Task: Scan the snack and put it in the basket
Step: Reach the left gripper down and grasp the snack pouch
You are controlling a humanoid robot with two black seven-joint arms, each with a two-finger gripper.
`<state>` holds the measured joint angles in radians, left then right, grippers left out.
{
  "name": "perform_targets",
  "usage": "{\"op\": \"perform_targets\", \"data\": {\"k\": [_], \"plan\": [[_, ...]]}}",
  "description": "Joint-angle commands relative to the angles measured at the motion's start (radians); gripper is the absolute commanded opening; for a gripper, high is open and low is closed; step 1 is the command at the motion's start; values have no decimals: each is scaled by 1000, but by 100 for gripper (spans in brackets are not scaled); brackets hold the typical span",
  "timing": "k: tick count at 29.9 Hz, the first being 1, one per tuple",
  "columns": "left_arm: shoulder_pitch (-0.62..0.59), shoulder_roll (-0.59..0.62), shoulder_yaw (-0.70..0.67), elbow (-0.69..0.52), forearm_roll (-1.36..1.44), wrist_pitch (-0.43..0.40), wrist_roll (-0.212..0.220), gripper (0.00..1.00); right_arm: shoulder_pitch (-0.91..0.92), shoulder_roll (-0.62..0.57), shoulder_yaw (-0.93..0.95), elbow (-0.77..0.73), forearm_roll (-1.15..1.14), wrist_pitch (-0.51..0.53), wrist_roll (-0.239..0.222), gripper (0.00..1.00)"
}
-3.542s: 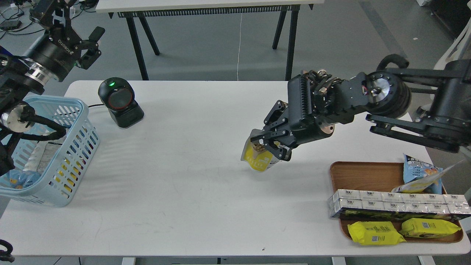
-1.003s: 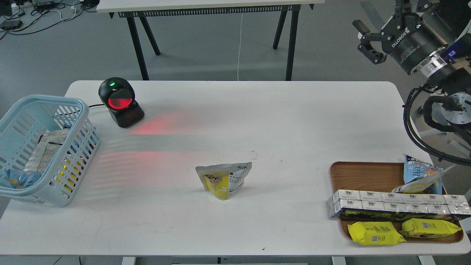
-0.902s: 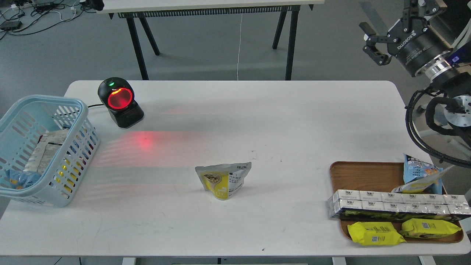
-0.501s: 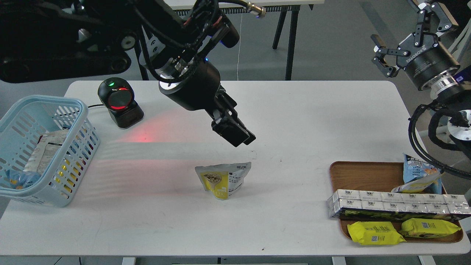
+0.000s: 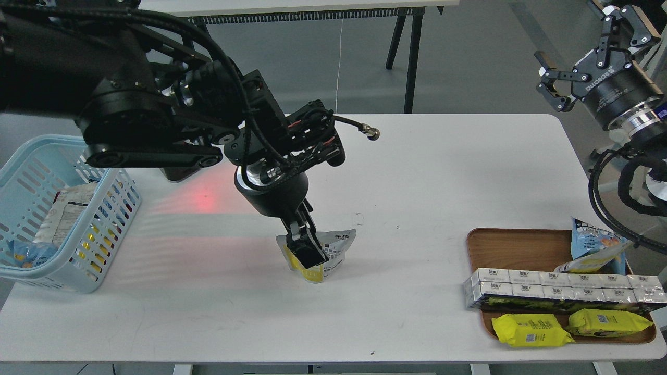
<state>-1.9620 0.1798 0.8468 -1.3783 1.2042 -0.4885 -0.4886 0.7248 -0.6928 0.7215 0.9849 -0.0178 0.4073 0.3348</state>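
near the middle of the white surface (image 5: 417,177) the snack (image 5: 336,249) stands upright, its silver-white top showing to the right of my left gripper (image 5: 305,253), which reaches down over the pouch's front face. i see that gripper end-on and dark, so i cannot tell whether its fingers are wide around the pouch or pressed onto it. my right gripper (image 5: 560,80) hangs high at the far right, well apart from everything, its fingers spread and holding nothing. the basket (image 5: 119,172) sits at the left edge with a few packs already inside, and the scanner is hidden behind my left arm, with only its red glow (image 5: 206,200) on the surface. i judge the pickup to be the step in hand, with scan and drop both left to do. the pouch is light and soft, so if my fingers come down off-centre they could tip it flat or push it along the surface. a pinch on the thin top seal alone could let it swing or slip out on the way to the scanner. if the printed back faces away from the red light, the scan may fail.
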Motion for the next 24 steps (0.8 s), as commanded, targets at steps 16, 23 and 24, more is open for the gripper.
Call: {"op": "perform_targets", "data": {"k": [16, 23, 24], "plan": [[114, -53, 35, 71, 26, 0, 0, 6, -42, -20, 0, 3, 1, 30, 7, 98], [130, -56, 35, 62, 26, 0, 0, 0, -51, -54, 9, 14, 2, 30, 6, 98], [130, -56, 35, 61, 26, 0, 0, 0, -51, -54, 10, 14, 2, 30, 6, 98]]}}
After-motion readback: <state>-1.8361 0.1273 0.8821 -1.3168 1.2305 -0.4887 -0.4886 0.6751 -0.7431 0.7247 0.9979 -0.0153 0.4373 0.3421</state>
